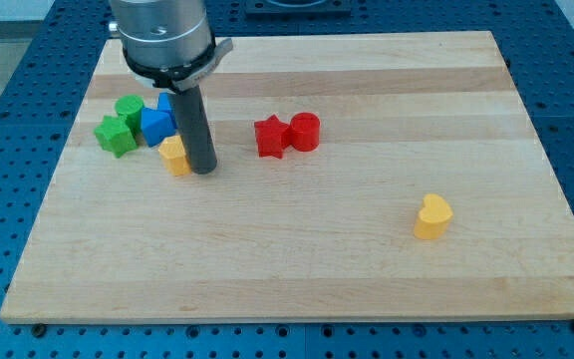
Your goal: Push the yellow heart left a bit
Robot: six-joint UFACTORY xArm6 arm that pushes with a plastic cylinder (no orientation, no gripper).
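Observation:
The yellow heart [432,216] lies alone toward the view's lower right of the wooden board [367,269]. My tip [203,170] is far to the left of it, at the end of the dark rod. The tip stands just right of a small yellow block [174,156], touching or nearly touching it. The heart is well apart from the rod and from every other block.
A cluster sits at the view's upper left: two green blocks [116,135] [130,109] and blue blocks [156,123], partly hidden by the rod. A red star-like block [270,137] and a red cylinder [305,131] touch each other near the board's middle.

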